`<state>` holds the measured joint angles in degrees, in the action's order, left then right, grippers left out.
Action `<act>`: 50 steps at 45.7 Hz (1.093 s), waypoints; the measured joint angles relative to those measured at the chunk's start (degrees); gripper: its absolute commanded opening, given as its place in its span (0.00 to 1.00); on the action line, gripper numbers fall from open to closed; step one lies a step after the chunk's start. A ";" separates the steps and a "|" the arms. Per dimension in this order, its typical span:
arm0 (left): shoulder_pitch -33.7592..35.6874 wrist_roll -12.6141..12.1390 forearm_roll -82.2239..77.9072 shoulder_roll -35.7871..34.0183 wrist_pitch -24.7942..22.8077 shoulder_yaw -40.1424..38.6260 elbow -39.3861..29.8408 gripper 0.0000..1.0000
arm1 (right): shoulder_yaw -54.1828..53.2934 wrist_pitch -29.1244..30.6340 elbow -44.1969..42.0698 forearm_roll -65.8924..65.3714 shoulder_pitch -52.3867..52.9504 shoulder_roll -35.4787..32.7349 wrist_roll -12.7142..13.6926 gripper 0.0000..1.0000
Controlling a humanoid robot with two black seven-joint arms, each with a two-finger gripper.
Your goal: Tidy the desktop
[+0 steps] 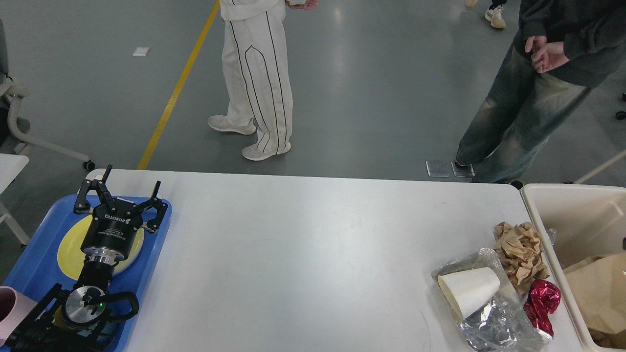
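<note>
Left gripper [117,195] hangs at the lower left of the frame with its two fingers spread apart and nothing between them, poised over a yellow plate [73,244]. That plate sits in a blue tray [44,264] on the left end of the desktop [303,254], the wide white tabletop filling the lower half of the frame. A pink cup [12,305] shows at the bottom left edge, partly cut off by the frame.

Centre of the desktop is bare white surface.

At the lower right lies a cluster of refuse: a white paper cup [467,289] on its side, resting on crumpled clear plastic wrap [494,322]; a wad of crumpled brown paper [521,254] just beyond it; and a crumpled red foil wrapper [540,303] beside the cup. A cream bin [562,215] stands against the right end of the desktop, holding brown paper.

Right gripper is out of frame.
</note>
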<state>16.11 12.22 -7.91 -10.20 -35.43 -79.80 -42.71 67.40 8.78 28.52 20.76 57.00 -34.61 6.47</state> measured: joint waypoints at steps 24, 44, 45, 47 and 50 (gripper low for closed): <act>-0.02 0.00 0.00 0.00 0.00 0.00 0.00 0.96 | -9.45 -5.54 -29.14 -0.89 -27.07 13.76 0.13 0.00; -0.03 0.00 0.00 0.00 0.00 0.00 0.00 0.96 | -9.28 -8.51 -29.10 -0.89 -27.10 14.72 0.03 1.00; -0.03 0.00 0.00 0.00 0.00 0.00 0.00 0.96 | -9.30 -8.53 -29.07 -0.89 -27.10 14.76 0.02 1.00; -0.03 0.00 0.00 0.00 0.00 0.00 0.00 0.96 | -9.36 -8.53 -29.00 -0.92 -27.12 14.78 -0.01 1.00; -0.03 0.00 0.00 0.00 0.00 0.00 0.00 0.96 | -9.43 -8.53 -28.90 -0.95 -27.25 14.78 -0.04 1.00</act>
<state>16.08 12.22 -7.91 -10.20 -35.43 -79.80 -42.71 57.97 0.26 -0.38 19.81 29.75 -19.83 6.43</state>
